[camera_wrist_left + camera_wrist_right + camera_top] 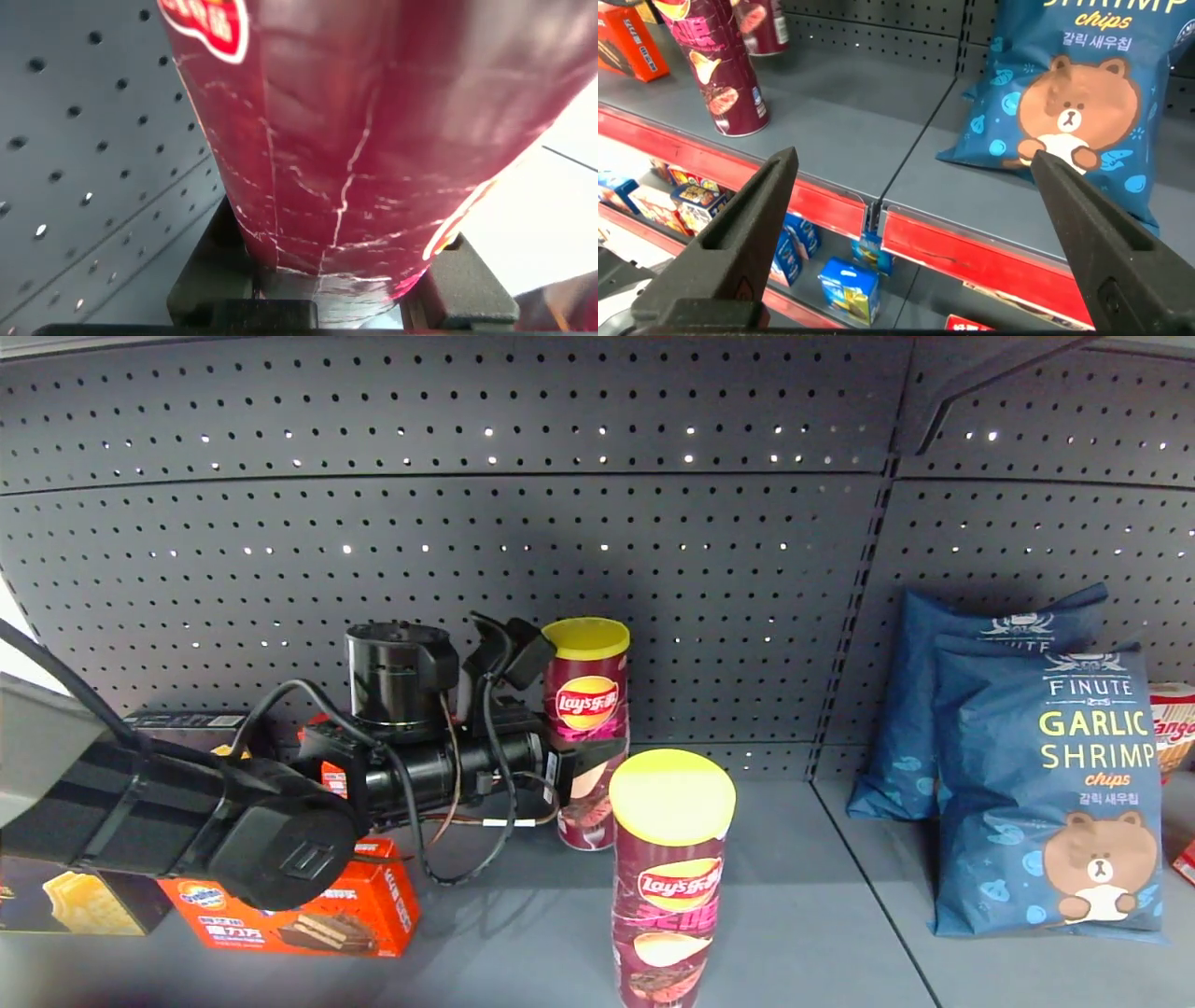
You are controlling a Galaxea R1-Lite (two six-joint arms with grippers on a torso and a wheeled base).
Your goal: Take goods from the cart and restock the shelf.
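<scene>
At the back of the grey shelf (803,896) stands a maroon chips can (586,695) with a yellow lid. My left gripper (600,761) comes in from the left and is shut on this can at mid height. In the left wrist view the can (355,140) sits between the two dark fingers (467,285). A second, identical can (670,877) stands free nearer the shelf's front; the right wrist view has it as well (719,79). My right gripper (920,247) hangs open in front of the shelf's red edge (971,247), holding nothing.
An orange biscuit box (308,910) and a black box (75,896) lie under my left arm. Two blue shrimp chip bags (1046,793) lean at the right, beside a red cup (1178,723). A pegboard wall (560,523) backs the shelf. Blue cartons (845,285) stand on part of the shelf below.
</scene>
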